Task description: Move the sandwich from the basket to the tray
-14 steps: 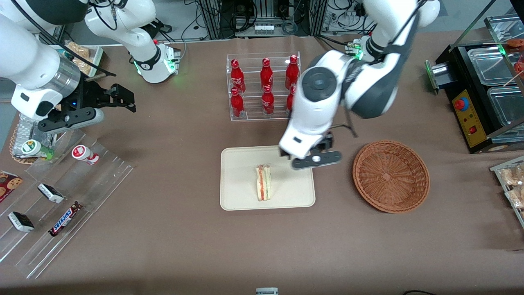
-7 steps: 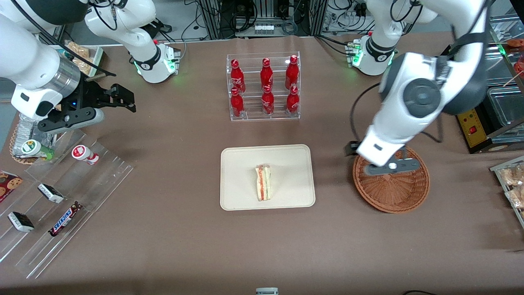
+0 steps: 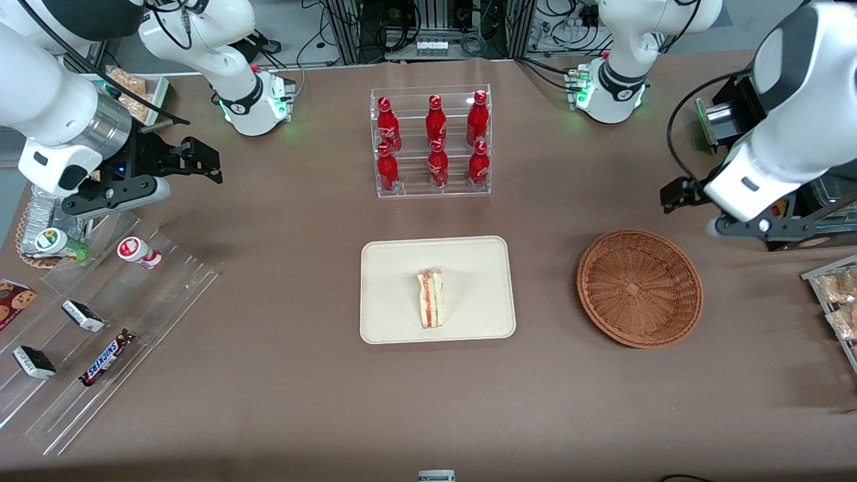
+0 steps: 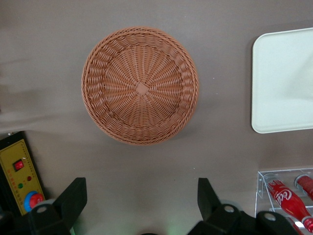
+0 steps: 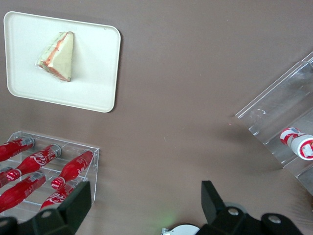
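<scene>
The sandwich (image 3: 432,306) lies on the cream tray (image 3: 388,268), its orange and green filling edge showing; it also shows in the right wrist view (image 5: 57,56) on the tray (image 5: 93,63). The wicker basket (image 3: 639,288) is empty and stands beside the tray, toward the working arm's end. My left gripper (image 3: 763,229) hangs high above the table beside the basket, farther from the front camera than it. In the left wrist view the gripper (image 4: 141,196) is open and empty over bare table, with the basket (image 4: 140,85) and a tray corner (image 4: 283,78) in view.
A clear rack of red cola bottles (image 3: 432,140) stands farther from the front camera than the tray. A black appliance with a yellow panel (image 3: 763,181) is close to the gripper. Wrapped pastries (image 3: 837,294) lie at the working arm's end; acrylic snack racks (image 3: 100,321) at the parked arm's end.
The left gripper has swung from above the tray, over the basket, out to the working arm's end beside the black appliance. The sandwich has stayed still on the tray.
</scene>
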